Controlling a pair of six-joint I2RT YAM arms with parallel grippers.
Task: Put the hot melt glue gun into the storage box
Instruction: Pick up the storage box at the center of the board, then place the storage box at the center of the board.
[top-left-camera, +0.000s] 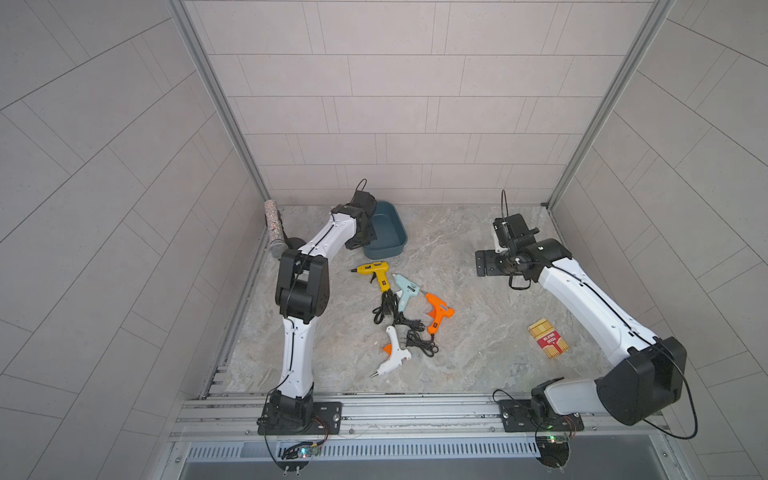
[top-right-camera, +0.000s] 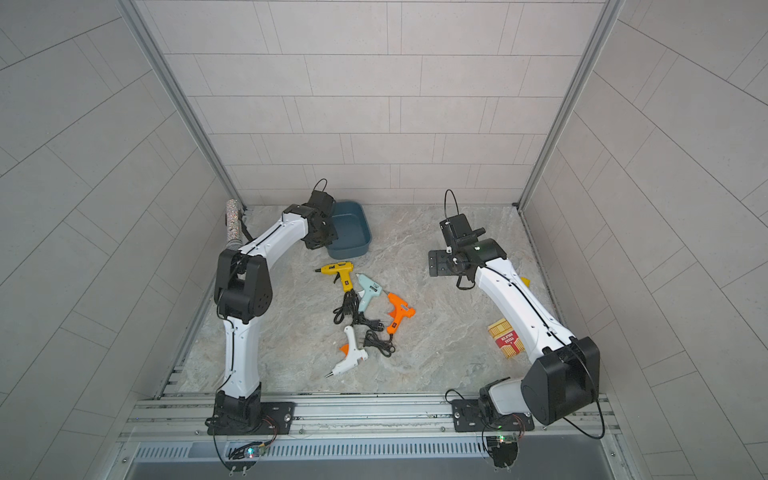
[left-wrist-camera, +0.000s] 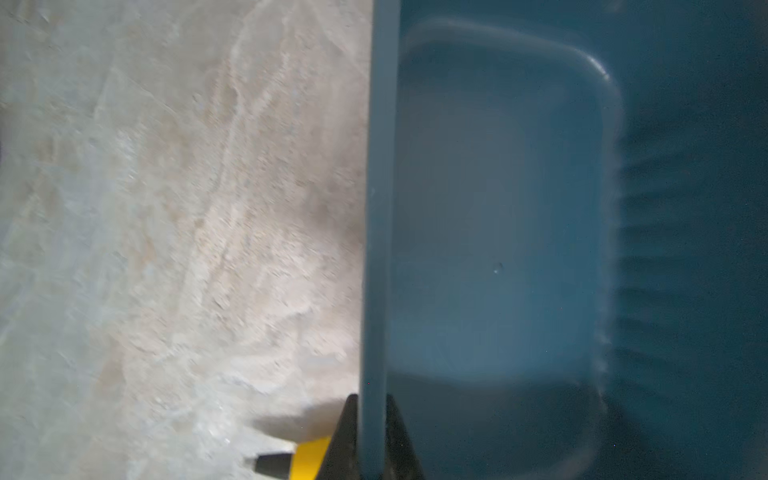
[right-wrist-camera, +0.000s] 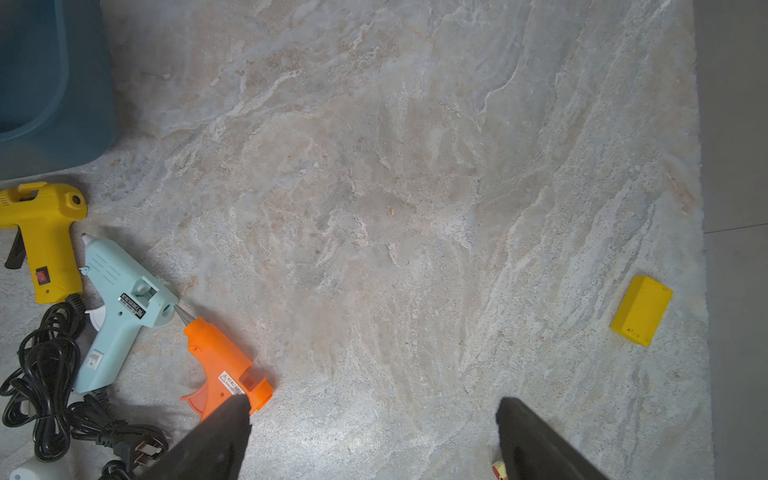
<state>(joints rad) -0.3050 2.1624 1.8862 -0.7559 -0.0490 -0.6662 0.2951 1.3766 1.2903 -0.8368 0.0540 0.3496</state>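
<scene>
The storage box (top-left-camera: 390, 237) (top-right-camera: 353, 237) is a dark teal tub at the back of the marble tabletop, and nothing lies in it. My left gripper (top-left-camera: 362, 246) (top-right-camera: 327, 243) (left-wrist-camera: 371, 401) is shut on its left wall (left-wrist-camera: 380, 208), one finger inside and one outside. Several hot melt glue guns lie in front of the box: yellow (top-left-camera: 372, 270) (right-wrist-camera: 41, 224), pale blue (top-left-camera: 405, 291) (right-wrist-camera: 120, 299), orange (top-left-camera: 438, 311) (right-wrist-camera: 220, 361) and white (top-left-camera: 392, 357). My right gripper (top-left-camera: 483, 262) (right-wrist-camera: 374, 405) hovers open over bare tabletop to their right, holding nothing.
Black power cords (top-left-camera: 399, 326) tangle among the guns. A glittery microphone (top-left-camera: 274, 228) leans at the back left wall. A red and yellow packet (top-left-camera: 548, 343) lies near the right arm, and a small yellow block (right-wrist-camera: 642, 309) sits by the right edge.
</scene>
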